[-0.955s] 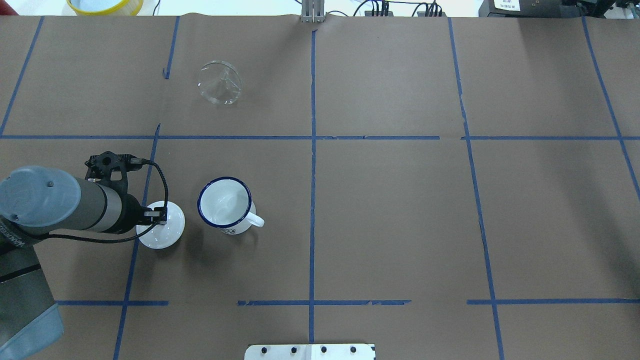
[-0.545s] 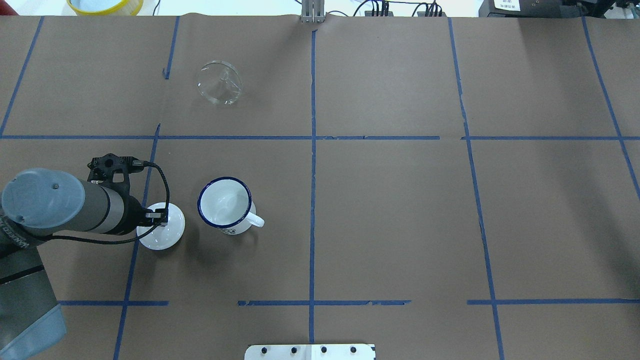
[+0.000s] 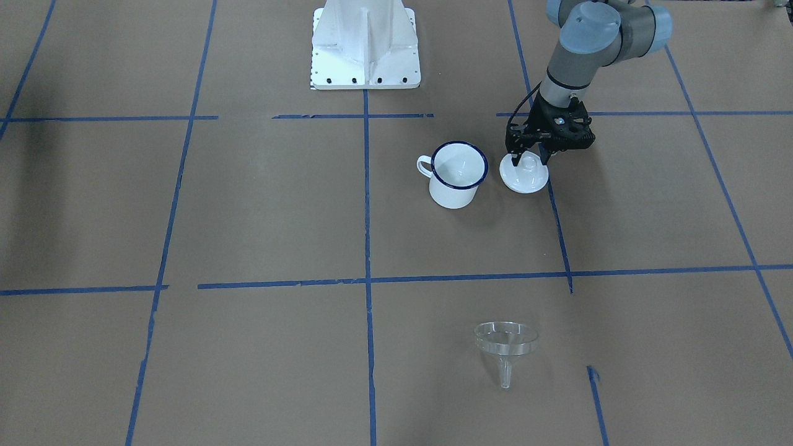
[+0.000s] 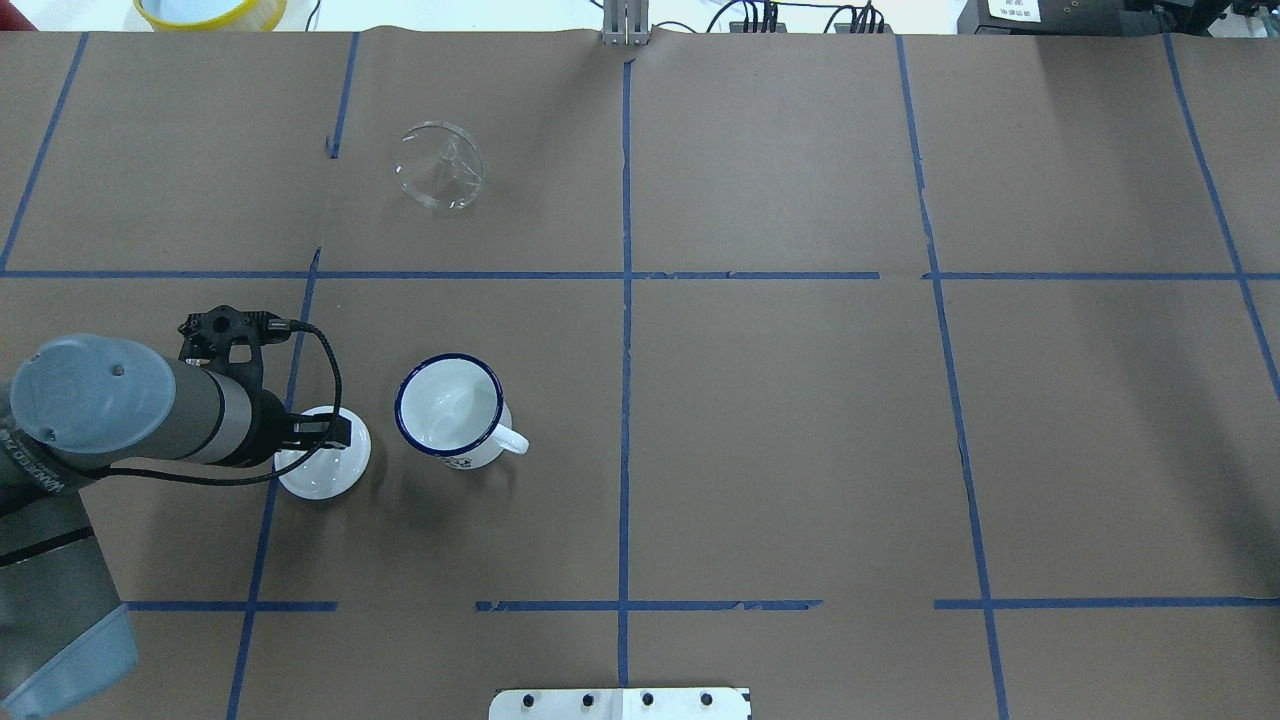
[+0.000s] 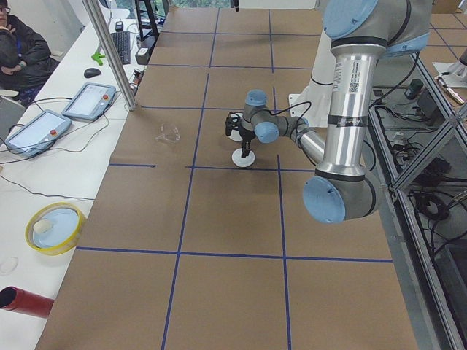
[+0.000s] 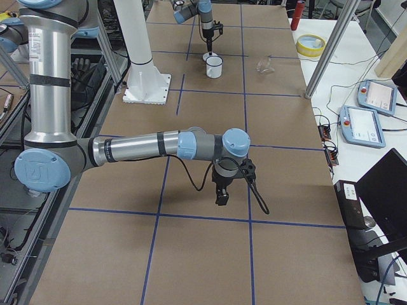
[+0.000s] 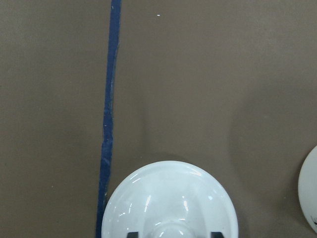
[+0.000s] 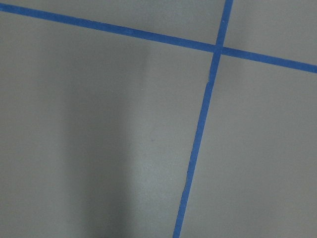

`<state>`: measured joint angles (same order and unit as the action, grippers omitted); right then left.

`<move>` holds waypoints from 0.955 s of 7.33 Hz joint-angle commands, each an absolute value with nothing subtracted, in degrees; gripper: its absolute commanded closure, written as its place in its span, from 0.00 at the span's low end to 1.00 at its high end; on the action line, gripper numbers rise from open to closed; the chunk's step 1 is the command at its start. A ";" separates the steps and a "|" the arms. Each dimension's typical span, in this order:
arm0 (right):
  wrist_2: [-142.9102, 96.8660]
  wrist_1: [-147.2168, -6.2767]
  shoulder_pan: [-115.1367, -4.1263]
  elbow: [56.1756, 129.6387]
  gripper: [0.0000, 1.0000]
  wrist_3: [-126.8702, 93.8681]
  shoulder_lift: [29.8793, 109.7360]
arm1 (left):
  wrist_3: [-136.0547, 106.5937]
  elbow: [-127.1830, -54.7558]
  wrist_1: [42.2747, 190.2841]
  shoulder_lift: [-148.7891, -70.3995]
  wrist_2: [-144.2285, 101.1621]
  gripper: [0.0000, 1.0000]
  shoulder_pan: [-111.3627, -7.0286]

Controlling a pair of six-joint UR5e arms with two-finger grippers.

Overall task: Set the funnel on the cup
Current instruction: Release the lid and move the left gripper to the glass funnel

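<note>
The clear funnel [image 4: 440,165] lies tilted on the table's far left part, resting on its rim and spout [image 3: 505,341]. The white cup [image 4: 448,405] with a blue rim stands upright and empty [image 3: 458,173]. My left gripper [image 3: 526,158] is open, its fingers on either side of the knob of a white lid [image 4: 325,470] that rests on the table just left of the cup. The left wrist view shows the lid [image 7: 168,203] with a fingertip on each side of the knob. My right gripper [image 6: 222,194] hangs over bare table far to the right; I cannot tell its state.
The robot's white base plate [image 3: 365,43] is at the table's near edge. A yellow bowl [image 4: 210,10] sits beyond the far edge. Tablets [image 5: 87,98] and cables lie on the side bench.
The left gripper's fingers have spread apart over the lid's knob, and the left arm has shifted slightly. The funnel and the cup have not moved.
</note>
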<state>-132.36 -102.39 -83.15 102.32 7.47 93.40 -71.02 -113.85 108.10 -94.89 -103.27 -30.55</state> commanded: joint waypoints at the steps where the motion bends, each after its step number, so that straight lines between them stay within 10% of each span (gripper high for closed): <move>1: -132.36 -102.39 -83.14 102.39 0.00 7.47 93.34 | -71.45 -118.88 108.02 -94.92 -103.53 0.00 -33.29; 5: -132.36 -102.48 -83.14 102.31 0.00 7.47 93.43 | -103.53 -115.15 108.71 -108.25 -100.39 0.00 -42.53; 7: -132.36 -102.39 -83.14 102.39 0.00 7.47 93.43 | -125.05 -101.34 116.14 -117.11 -91.47 0.00 -42.81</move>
<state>-132.36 -102.42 -83.15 102.37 7.47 93.38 -112.40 -109.97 111.42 -111.63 -97.35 -42.57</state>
